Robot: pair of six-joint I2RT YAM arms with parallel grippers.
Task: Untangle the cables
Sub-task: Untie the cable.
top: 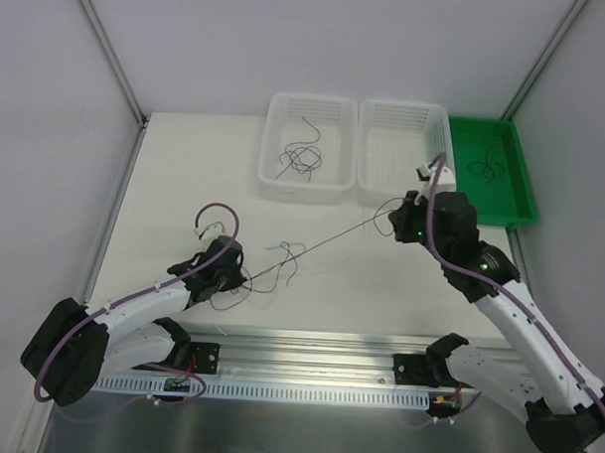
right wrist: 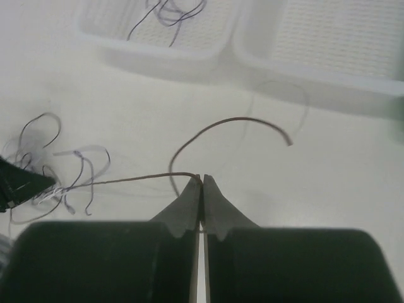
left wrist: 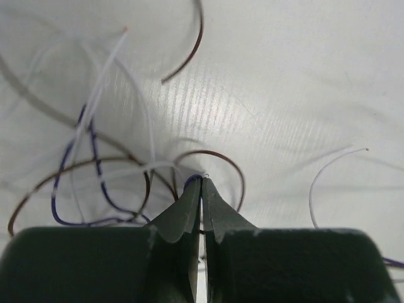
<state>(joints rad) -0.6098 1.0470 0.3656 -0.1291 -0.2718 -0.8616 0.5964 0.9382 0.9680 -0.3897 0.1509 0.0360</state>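
A small tangle of thin cables lies on the table by my left gripper. In the left wrist view my left gripper is shut on looping brown, blue and white strands of the tangle. My right gripper is shut on one brown wire, which runs taut from the tangle up to its tips. The wire's free end curls above the fingers. The taut wire crosses the table diagonally.
Two white baskets stand at the back: the left one holds loose wires, the right one looks bare. A green tray at the far right holds a coiled wire. A metal rail runs along the near edge.
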